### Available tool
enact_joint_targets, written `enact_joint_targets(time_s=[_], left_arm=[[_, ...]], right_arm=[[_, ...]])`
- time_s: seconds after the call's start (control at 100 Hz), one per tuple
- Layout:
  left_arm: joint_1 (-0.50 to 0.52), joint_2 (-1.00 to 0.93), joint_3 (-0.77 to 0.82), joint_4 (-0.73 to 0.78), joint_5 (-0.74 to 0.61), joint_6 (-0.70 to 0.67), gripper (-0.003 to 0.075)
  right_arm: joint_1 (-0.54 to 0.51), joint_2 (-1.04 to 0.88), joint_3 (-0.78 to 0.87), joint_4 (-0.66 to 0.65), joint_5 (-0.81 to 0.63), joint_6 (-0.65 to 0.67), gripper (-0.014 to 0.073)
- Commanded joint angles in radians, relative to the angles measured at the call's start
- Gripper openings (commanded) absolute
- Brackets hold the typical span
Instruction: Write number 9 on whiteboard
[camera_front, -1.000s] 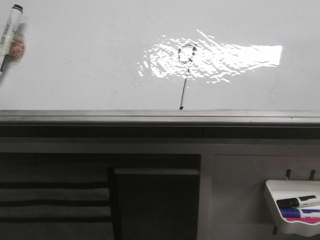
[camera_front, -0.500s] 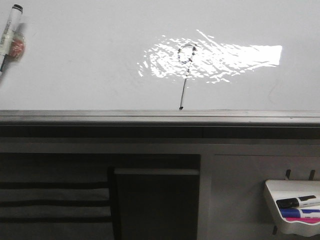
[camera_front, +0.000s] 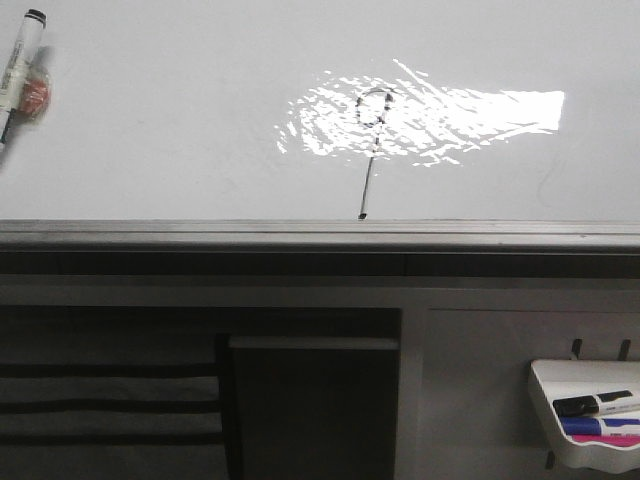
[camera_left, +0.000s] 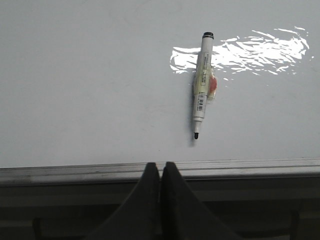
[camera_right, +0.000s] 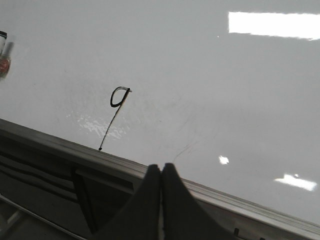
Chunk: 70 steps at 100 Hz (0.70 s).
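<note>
Glossy white filled nearly every view: the whiteboard lay flat ahead of me, a bright glare patch across its middle and its grey metal frame edge running along the near side. The number 9 sat near the centre of the front view, its small oval loop inside the glare and its long slanted tail running down to end just short of the frame; from my right wrist the same figure read cleanly, loop joined and tail straight. The marker lay uncapped on the board at the far left, tip pointing toward the near edge, with something small and reddish beside its barrel that I could not identify. My left gripper was pressed fully together with nothing between the fingers, hanging over the near frame well short of the marker; my right gripper was likewise closed and empty, near the frame to the right of the 9. I judged the writing finished, so the step in hand was simply to stay clear: any retreat should lift away from the board, since a dragged finger could smear the fresh tail. A small white tray with spare markers hung low on the right.
</note>
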Motion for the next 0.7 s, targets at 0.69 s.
enact_joint_targets(time_s=[0.69], left_arm=[[0.003,-0.043,0.088,-0.008,-0.174,-0.005,-0.0020]], right_arm=[[-0.008,0.008,-0.025,-0.009,-0.073,-0.003,-0.0072]])
